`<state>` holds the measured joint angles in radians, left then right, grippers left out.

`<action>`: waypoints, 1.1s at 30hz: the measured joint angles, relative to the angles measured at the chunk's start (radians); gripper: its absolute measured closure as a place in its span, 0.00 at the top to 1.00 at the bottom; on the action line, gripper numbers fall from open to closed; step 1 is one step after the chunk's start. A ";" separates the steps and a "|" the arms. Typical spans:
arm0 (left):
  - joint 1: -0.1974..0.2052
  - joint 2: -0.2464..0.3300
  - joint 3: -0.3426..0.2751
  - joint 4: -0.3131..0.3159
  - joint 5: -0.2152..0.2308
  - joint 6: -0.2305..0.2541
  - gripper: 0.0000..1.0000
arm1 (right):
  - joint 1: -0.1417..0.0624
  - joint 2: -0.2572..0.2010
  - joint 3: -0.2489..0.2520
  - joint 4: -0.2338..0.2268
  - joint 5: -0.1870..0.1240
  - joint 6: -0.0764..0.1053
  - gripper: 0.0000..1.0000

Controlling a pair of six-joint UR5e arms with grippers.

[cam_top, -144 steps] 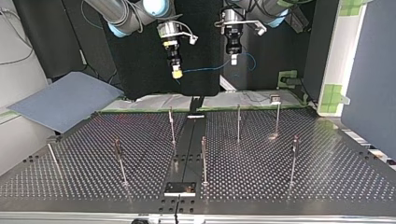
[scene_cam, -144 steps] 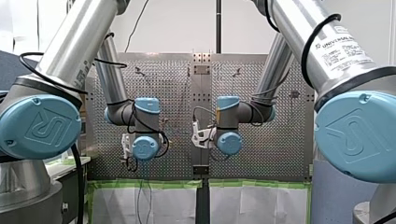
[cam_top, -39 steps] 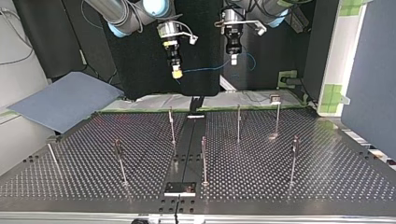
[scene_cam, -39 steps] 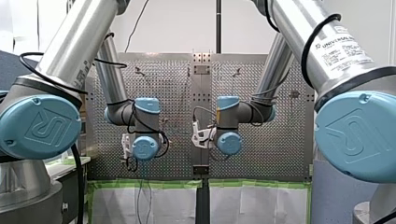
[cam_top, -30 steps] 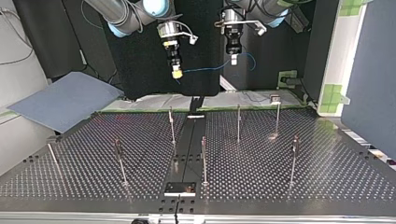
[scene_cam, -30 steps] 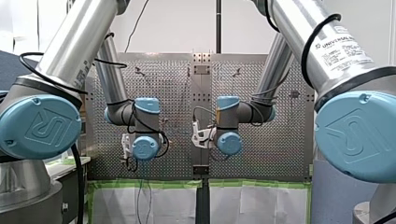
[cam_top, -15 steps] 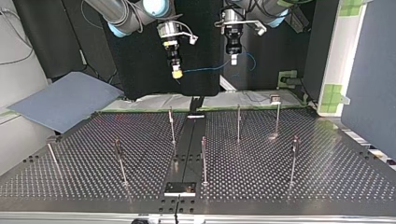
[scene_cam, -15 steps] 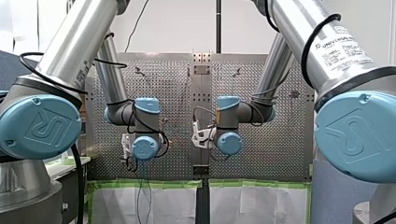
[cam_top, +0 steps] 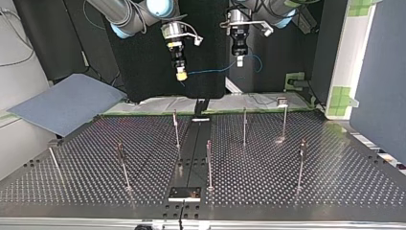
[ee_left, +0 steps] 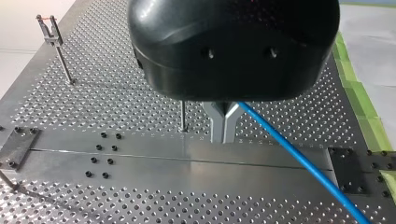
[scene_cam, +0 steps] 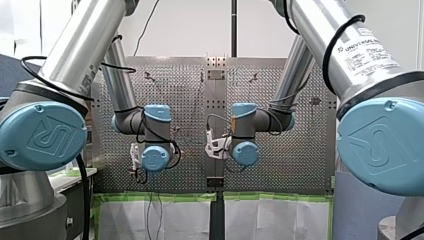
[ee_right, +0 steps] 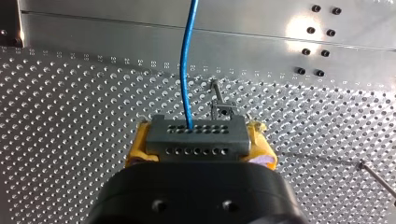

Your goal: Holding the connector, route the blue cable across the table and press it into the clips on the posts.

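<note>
Both arms hang high over the perforated table (cam_top: 335, 182), in the upper centre of the top view, so everything hazardous lies ahead. My right gripper (ee_right: 196, 140) is clamped on the grey connector (ee_right: 195, 135), whose ends are squeezed between the yellow pads (ee_right: 134, 156), and the blue cable (ee_right: 187, 60) leaves the connector's face and runs straight away from it. My left gripper (ee_left: 223, 133) has its metal fingers (ee_left: 218, 126) drawn together, apparently pinching that cable a short way along, though the housing hides the actual contact. None of the cable is in a clip yet; the short span between the grippers is in the air, well above the clip posts (cam_top: 244, 125). The likeliest failure, I judge, is strain at the connector: if the arms spread while the left grip refuses to let cable slide, the pull lands where the thin cable enters the connector and could twist it in the pads or tug the cable out. Coming down, the thin posts are easy to strike or bend with a finger. The narrow clip (ee_left: 48, 25) mouths leave little margin, so a slightly offset cable would ride beside a clip instead of seating.
</note>
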<state>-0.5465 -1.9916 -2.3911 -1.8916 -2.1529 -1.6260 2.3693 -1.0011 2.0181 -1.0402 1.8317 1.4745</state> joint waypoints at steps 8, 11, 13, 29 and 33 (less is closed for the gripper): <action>0.000 0.000 0.000 0.000 0.000 0.000 0.02 | 0.000 0.000 0.000 0.000 0.000 0.000 0.00; 0.000 0.000 0.000 0.000 0.000 0.000 0.02 | 0.000 0.000 0.000 0.000 0.000 0.000 0.00; 0.000 0.000 0.000 0.000 0.000 0.000 0.02 | 0.000 0.000 0.000 0.000 0.000 0.000 0.00; 0.003 -0.040 0.004 -0.003 0.012 0.006 0.02 | 0.000 0.000 0.000 0.000 0.000 0.000 0.00; 0.003 -0.041 0.005 -0.003 0.012 0.006 0.02 | 0.000 0.000 0.000 0.000 0.000 0.000 0.00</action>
<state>-0.5434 -2.0326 -2.3865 -1.8947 -2.1407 -1.6199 2.3693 -1.0012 2.0181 -1.0401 1.8317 1.4745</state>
